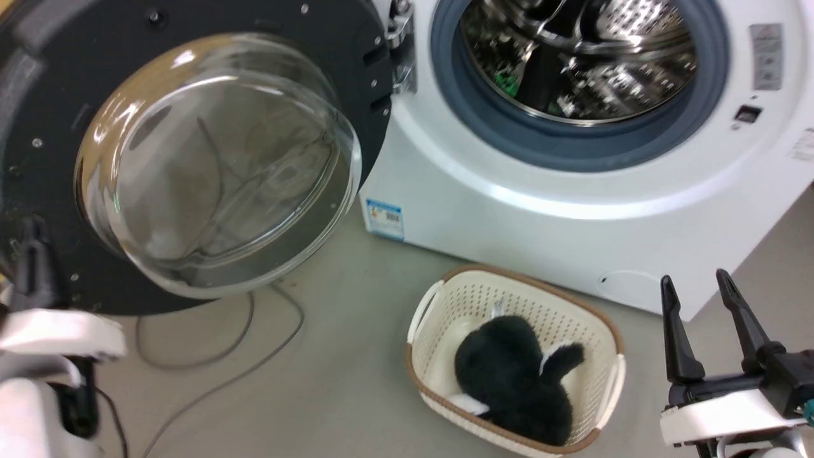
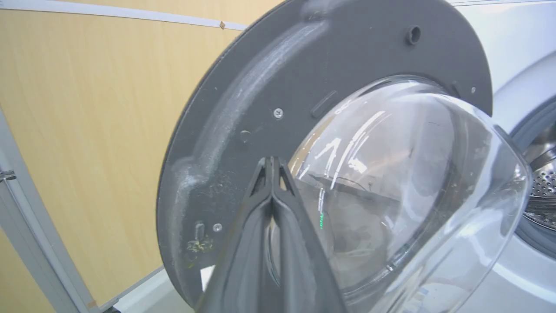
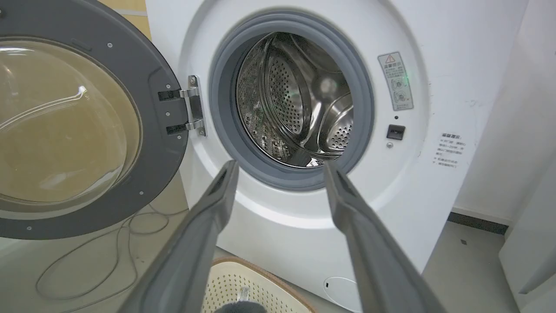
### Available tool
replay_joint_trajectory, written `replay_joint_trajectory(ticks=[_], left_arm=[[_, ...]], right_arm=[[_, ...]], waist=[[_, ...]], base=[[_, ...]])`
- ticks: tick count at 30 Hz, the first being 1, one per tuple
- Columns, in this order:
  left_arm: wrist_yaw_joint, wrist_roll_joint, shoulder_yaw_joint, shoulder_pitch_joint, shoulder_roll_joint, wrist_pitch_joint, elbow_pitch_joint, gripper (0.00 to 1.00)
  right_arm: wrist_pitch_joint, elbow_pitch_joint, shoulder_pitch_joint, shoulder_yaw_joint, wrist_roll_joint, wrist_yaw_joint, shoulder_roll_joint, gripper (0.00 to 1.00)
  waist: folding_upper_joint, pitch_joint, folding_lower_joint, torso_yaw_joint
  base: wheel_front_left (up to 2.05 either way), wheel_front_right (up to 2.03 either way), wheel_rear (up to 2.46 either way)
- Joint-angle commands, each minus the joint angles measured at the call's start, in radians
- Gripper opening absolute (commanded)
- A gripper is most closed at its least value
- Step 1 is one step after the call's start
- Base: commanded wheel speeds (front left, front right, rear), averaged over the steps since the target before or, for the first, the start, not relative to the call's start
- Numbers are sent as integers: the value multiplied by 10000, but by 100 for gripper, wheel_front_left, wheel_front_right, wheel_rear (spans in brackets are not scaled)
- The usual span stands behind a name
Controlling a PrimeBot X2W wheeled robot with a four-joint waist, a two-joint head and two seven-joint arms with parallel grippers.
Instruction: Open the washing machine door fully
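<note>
The robot's right hand has two long, matte black fingers that taper from thick, blocky bases to narrow pointed tips. They are mounted on a black crossbar above a glossy white rounded shell, with a small teal fitting at the shell's outer edge. In the right wrist view these fingers look dark grey, with flat inner faces and a shallow recessed slot near each tip. The left hand has matching dark fingers, thinned into triangular struts toward the tips. In the head view it has a smooth white casing with a black section beneath.
</note>
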Motion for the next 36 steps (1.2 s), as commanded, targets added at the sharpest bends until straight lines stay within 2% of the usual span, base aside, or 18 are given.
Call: replay_joint_trajectory(ticks=[1, 13, 24, 25, 26, 27, 28, 36], left_arm=[[-43, 79, -204, 387, -136, -44, -249, 0], [-33, 652, -1314, 2304, -1169, -44, -1856, 0], [40, 717, -1799, 3153, -1590, -44, -2288, 0], [48, 720, -1869, 3222, -1620, -44, -2325, 2], [51, 727, -1956, 3293, -1647, -44, -2333, 23], [60, 753, -2043, 3359, -1667, -44, -2323, 55], [75, 755, -2111, 3404, -1687, -44, -2330, 100], [61, 406, -2486, 3708, -1783, -44, -2186, 100]], right_arm=[[-46, -19, 188, -30, 98, 6, 36, 100], [-46, -37, 670, -31, 317, 6, 37, 100], [-46, 21, 926, -206, 292, 6, 37, 100], [-46, 34, 955, -226, 294, 6, 37, 100], [-46, 49, 979, -241, 295, 6, 37, 100], [-46, 62, 997, -243, 300, 6, 37, 100], [-46, 75, 1010, -231, 304, 6, 37, 100], [-46, 179, 1086, -143, 354, 6, 37, 100]], waist=[[0, -336, 2, -249], [0, -1062, 2, -1444], [0, -1236, 2, -2517], [0, -1250, 2, -2592], [0, -1263, 2, -2663], [0, -1274, 2, -2738], [0, -1286, 2, -2814], [0, -1422, 2, -3304]], base=[[0, 0, 0], [0, 0, 0], [0, 0, 0], [0, 0, 0], [0, 0, 0], [0, 0, 0], [0, 0, 0], [0, 0, 0]])
